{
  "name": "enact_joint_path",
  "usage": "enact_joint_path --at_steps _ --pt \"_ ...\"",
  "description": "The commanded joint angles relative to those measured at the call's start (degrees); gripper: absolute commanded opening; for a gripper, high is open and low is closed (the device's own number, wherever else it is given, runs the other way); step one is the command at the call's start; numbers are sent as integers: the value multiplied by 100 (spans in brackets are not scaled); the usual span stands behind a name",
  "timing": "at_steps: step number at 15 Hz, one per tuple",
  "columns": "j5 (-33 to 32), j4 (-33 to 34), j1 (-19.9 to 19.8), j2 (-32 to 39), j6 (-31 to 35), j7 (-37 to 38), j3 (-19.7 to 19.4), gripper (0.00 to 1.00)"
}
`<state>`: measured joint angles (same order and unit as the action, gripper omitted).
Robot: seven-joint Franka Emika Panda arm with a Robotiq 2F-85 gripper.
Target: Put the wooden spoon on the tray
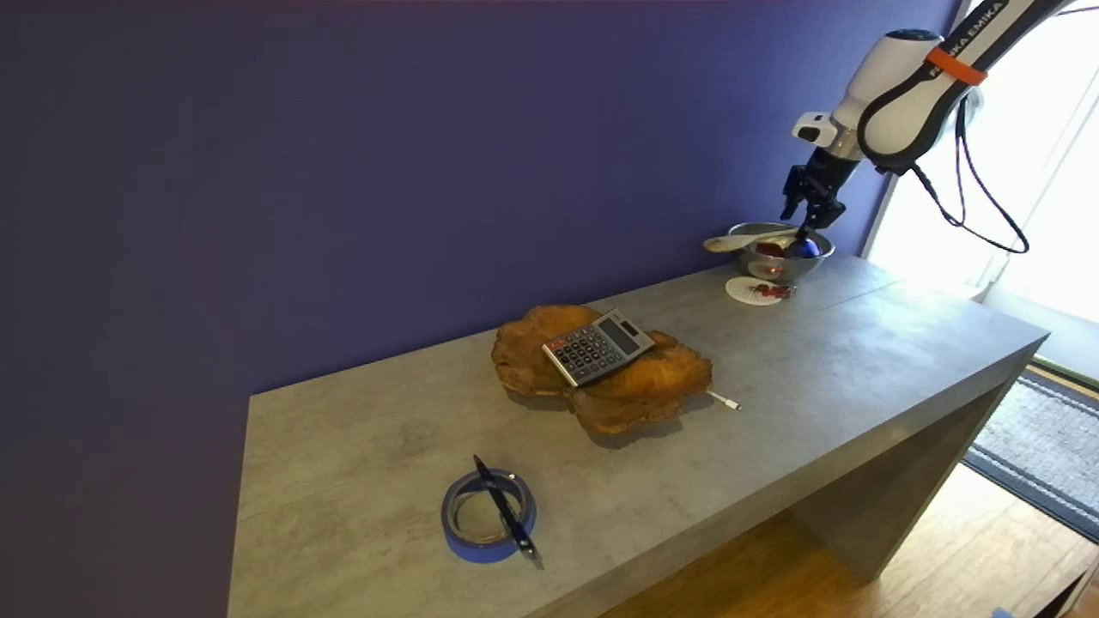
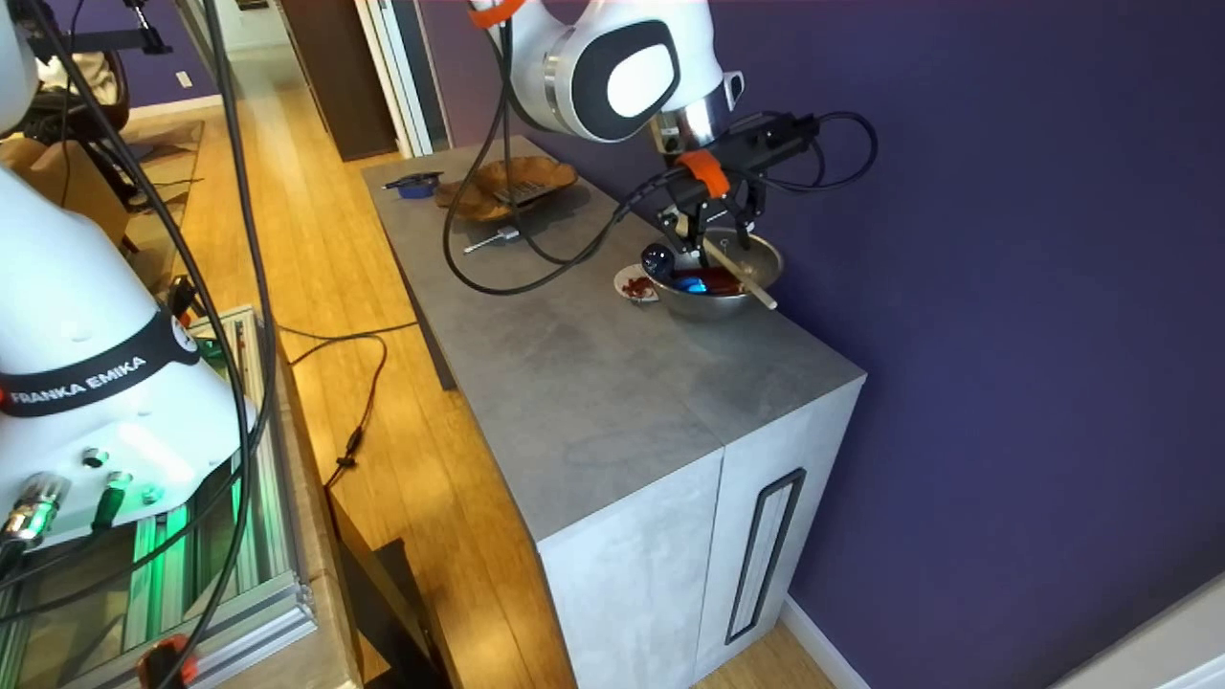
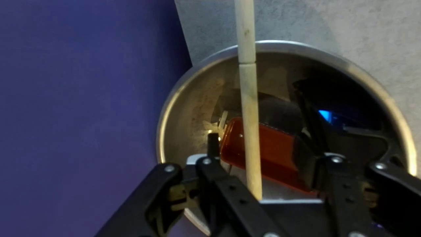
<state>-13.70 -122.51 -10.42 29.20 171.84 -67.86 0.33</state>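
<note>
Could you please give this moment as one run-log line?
gripper: open at metal bowl | wooden spoon: across bowl, not gripped | tray: calculator on top | status: spoon not yet on tray

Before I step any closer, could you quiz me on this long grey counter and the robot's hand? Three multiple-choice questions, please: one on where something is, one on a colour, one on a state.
1. Where does the silver-grey, rectangular calculator lie, relative to the wavy-edged, reddish-brown wooden tray?
A) Under it
B) On top of it
C) Beside it

2. What colour is the ring-shaped roll of tape beneath the slim black pen?
A) Green
B) Yellow
C) Blue

3. What state is the robot's black hand in, at the slender, pale wooden spoon?
A) Open
B) Shut on it
C) Shut on nothing

Answers:
1: B, as in an exterior view it lies on the wood.
2: C, as the roll's outer side is blue in an exterior view.
3: A, as the wrist view shows a gap on both sides of the spoon.
</note>
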Motion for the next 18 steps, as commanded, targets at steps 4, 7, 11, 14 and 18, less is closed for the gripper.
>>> enact_joint_path --at_steps 4,7,11,14,18 --pt "-252 473 225 523 187 288 -245 19" --pt "-254 595 246 654 181 329 -242 5" --pt "-396 247 384 202 269 441 -429 3" --pt "-563 -452 151 -457 566 190 -145 3" --pt "-422 -1185 -410 -1086 929 -442 1138 3"
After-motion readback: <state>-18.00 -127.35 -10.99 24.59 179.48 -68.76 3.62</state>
